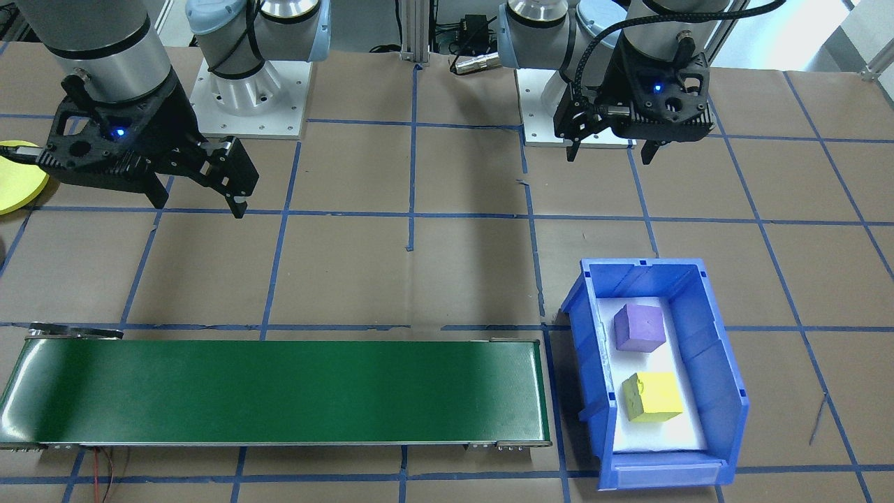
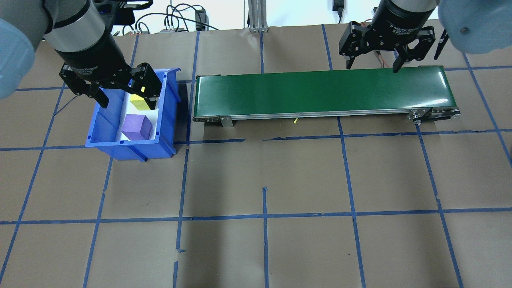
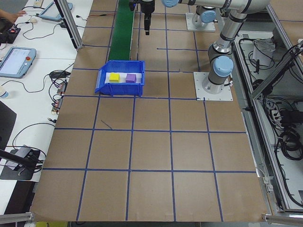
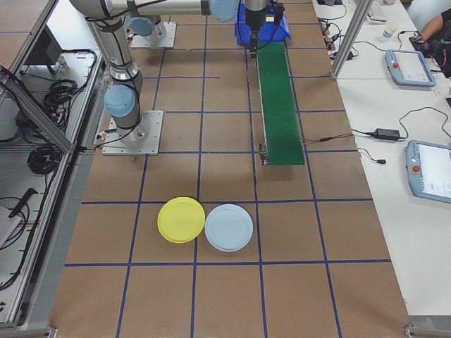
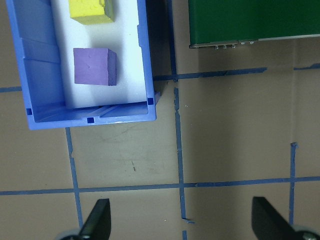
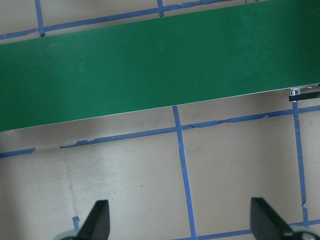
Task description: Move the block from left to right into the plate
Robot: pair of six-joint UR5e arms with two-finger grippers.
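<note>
Two blocks sit in the one blue bin: a purple block and a yellow block, apart from each other. The left claw hangs wide open and empty above the tabletop beside the bin. The right claw hangs wide open and empty by the single green belt. Two plates lie touching on the tabletop: the yellow-green plate and a pale blue plate.

Two foam blocks, one purple block and one yellow block; one blue bin; one conveyor; apparently two plates: yellow-green plate, pale blue plate.
</note>
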